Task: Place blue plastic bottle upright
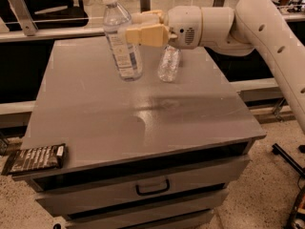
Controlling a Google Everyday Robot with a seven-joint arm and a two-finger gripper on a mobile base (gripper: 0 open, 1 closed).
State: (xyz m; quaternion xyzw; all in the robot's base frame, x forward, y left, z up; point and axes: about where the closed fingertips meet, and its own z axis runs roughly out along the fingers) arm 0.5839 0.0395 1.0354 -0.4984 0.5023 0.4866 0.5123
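The blue plastic bottle [121,37] has a white cap and a blue-and-white label. It stands nearly upright, leaning slightly left, with its base well above the grey table top [143,109] near the back middle. My gripper [133,30] reaches in from the right and is shut on the bottle's upper body, with tan fingers [145,34] on either side of it. A smaller clear bottle [169,63] with no label lies on the table just right of it, below my wrist.
A dark snack packet [35,159] lies at the table's front left corner, overhanging the edge. Drawers [152,187] sit under the table top. My white arm [267,27] spans the back right. Dark counters stand behind the table.
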